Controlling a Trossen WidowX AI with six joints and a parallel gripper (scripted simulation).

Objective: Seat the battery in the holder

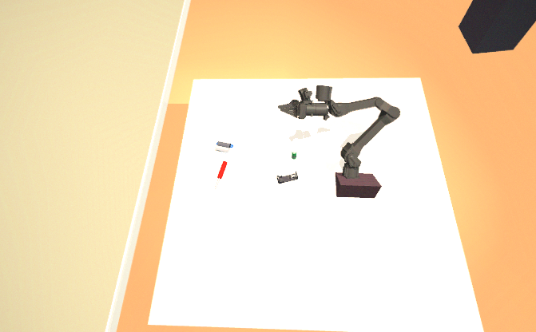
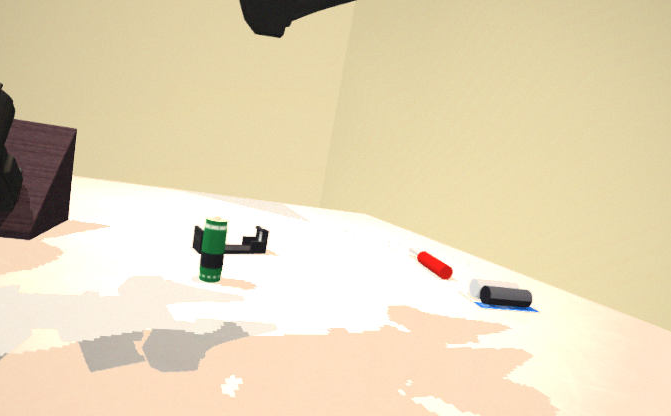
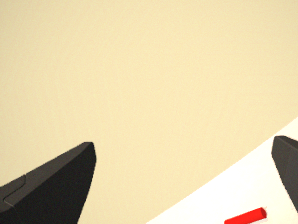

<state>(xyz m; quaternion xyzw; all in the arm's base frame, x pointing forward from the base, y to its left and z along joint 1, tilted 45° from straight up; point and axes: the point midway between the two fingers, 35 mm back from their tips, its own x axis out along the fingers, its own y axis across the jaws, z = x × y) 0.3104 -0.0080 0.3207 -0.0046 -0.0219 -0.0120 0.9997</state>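
The green battery [image 1: 294,155] [image 2: 214,242] stands upright on the table, with a black band around it. The black holder [image 1: 287,178] [image 2: 245,249] lies on the table near it, with raised ends; in the exterior view the battery stands in front of part of it. The holder looks empty. Which end carries the spring is too small to tell. My gripper [image 1: 279,107] [image 3: 182,148] is open, with nothing between its fingers in the wrist view. It is raised above the table, away from the battery and the holder.
A red cylinder [image 1: 222,169] [image 2: 434,265] [image 3: 246,216] with a pale thin end lies on the table. A dark grey cylinder [image 1: 224,144] [image 2: 506,296] lies beside a white one [image 2: 494,284], over something blue. The arm's base block [image 1: 356,190] [image 2: 48,165] stands on the table.
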